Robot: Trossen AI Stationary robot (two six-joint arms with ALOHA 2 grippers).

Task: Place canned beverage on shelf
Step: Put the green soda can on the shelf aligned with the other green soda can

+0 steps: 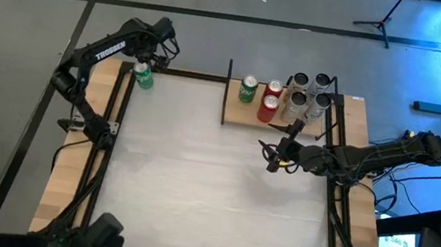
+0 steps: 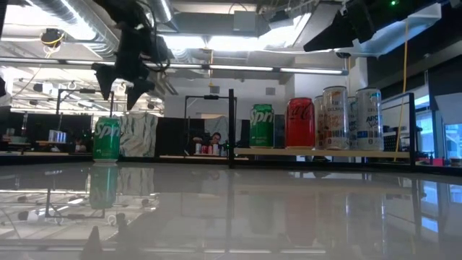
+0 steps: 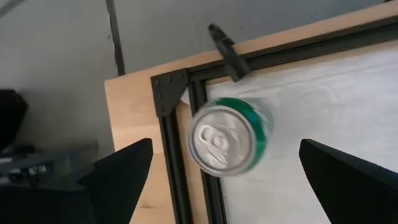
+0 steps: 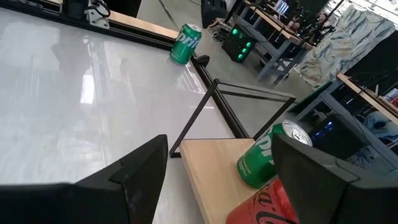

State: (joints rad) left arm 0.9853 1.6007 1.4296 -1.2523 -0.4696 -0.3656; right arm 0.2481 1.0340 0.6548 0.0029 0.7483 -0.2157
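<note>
The green can (image 3: 227, 138) is centred below the left gripper (image 3: 224, 180)'s released jaws; a straight descent is advised.

Low view: shelf (image 2: 317, 152) board seen edge-on only; top surface hidden. Silver cans (image 2: 335, 118) overlap one another there, count unclear; labels too small to read. Red can (image 2: 299, 123) partly covers the leftmost silver one.

High view: second red can (image 1: 268, 107) near the shelf's front edge; its lid faces up, so it stands.

Right wrist view: red can (image 4: 261, 202) on the shelf cut off by the frame's edge.

Left wrist view: lone green can (image 3: 227, 136) blurred; label unreadable.
</note>
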